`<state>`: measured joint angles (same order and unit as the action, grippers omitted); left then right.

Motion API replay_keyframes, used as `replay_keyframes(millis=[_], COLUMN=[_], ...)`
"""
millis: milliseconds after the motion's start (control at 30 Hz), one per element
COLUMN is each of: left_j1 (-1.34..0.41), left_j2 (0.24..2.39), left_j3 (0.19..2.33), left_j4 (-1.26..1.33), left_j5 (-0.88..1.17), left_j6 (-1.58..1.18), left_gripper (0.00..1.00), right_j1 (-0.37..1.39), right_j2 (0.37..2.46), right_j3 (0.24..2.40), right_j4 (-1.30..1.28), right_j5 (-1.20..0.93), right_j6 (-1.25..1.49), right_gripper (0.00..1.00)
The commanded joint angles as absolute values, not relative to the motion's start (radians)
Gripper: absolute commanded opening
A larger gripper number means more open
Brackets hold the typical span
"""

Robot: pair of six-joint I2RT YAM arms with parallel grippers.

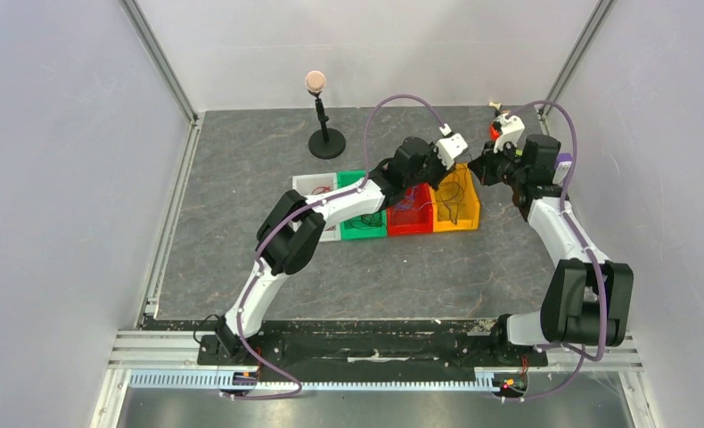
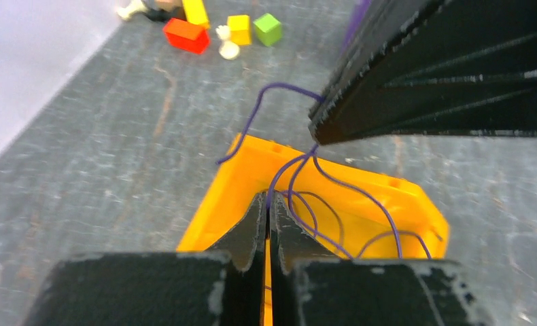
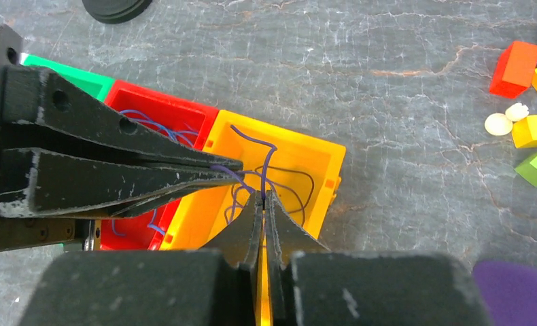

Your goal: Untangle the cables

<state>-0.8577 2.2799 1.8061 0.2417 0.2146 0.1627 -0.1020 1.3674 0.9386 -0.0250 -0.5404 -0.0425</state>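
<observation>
The cables are thin purple wires rising in a loose tangle out of an orange bin. My left gripper is shut on one purple wire just above the bin. My right gripper is also shut, pinching a purple wire over the same orange bin. The two grippers stand tip to tip: the left one's fingers come in from the left in the right wrist view, and the right one's fingers hang at the upper right in the left wrist view. More wires lie in the red bin.
Four bins stand in a row: white, green, red, orange. Coloured toy blocks lie at the back right. A black stand with a round base is behind the bins.
</observation>
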Motion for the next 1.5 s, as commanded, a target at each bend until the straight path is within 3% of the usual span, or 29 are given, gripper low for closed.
replay_keyframes(millis=[0, 167, 567, 733, 833, 933, 1367, 1467], left_j1=[-0.847, -0.845, -0.847, -0.845, -0.839, -0.836, -0.76, -0.715], left_j2=[2.291, 2.308, 2.228, 2.198, 2.171, 2.118, 1.751, 1.657], left_j3=[1.916, 1.925, 1.733, 1.708, 1.713, 1.717, 1.673, 1.684], left_j4=[0.338, 0.324, 0.292, 0.208, 0.198, 0.176, -0.205, -0.336], left_j5=[0.089, 0.054, 0.214, 0.242, 0.221, 0.251, 0.409, 0.391], left_j6=[0.293, 0.339, 0.245, 0.223, 0.199, 0.18, 0.14, 0.158], left_gripper=[0.02, 0.02, 0.03, 0.15, 0.34, 0.45, 0.63, 0.67], right_j1=[-0.105, -0.098, -0.045, -0.007, -0.004, 0.028, 0.088, 0.091], right_j2=[1.402, 1.415, 1.408, 1.448, 1.487, 1.512, 1.598, 1.609], right_j3=[0.974, 0.968, 0.819, 0.799, 0.8, 0.81, 0.916, 0.957], right_j4=[0.136, 0.211, 0.075, 0.066, 0.075, 0.078, -0.121, -0.169], right_j5=[-0.569, -0.593, -0.5, -0.461, -0.434, -0.402, -0.209, -0.208], right_j6=[0.028, 0.054, -0.163, -0.179, -0.169, -0.165, -0.28, -0.256], right_gripper=[0.0, 0.0, 0.0, 0.0, 0.0, 0.0, 0.0, 0.07])
